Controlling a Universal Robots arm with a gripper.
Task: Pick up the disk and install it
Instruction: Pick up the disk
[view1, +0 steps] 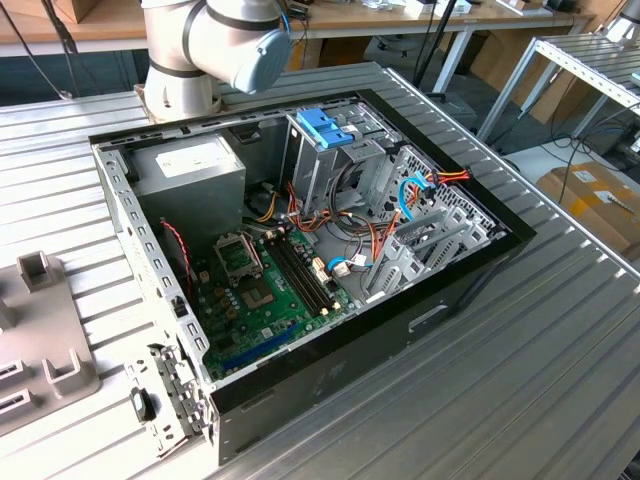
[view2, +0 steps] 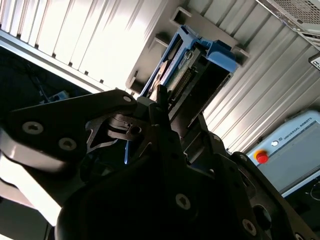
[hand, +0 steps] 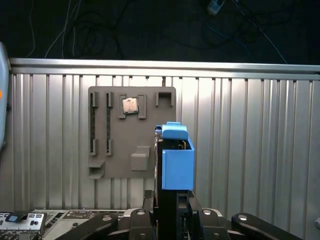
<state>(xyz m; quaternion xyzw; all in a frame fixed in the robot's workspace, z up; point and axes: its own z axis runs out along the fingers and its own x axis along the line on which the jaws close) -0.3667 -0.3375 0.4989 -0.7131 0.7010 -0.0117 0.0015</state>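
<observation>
**Disk held edge-on in the pincer, over the ribbed table**

The disk (hand: 177, 162) is clamped in the gripper (hand: 172, 210). Its black fingers are closed narrowly on its flat sides, so it juts straight out from them. The first wrist view shows the disk as a thin slab on edge, with smooth blue plastic along the side and end. The second wrist view shows the disk (view2: 192, 75) from an angle, with bare grey metal and a row of connector pins between the blue rails (that detail is hidden in the other wrist view). In it the black, bolted linkage of the gripper (view2: 162, 112) fills the foreground.

Beyond the disk lies a matt grey holder plate (hand: 115, 150) with raised slots and brackets. A small square chip (hand: 130, 105) sits in one of its nests. The plate rests on the table (hand: 250, 140), which is silver metal with long ribs.

The exterior view shows an open computer case (view1: 470, 285) on the same table, with a green circuit board (view1: 260, 295) on its floor. At the far edge stands the arm's base (view1: 215, 40), grey and blue.
</observation>
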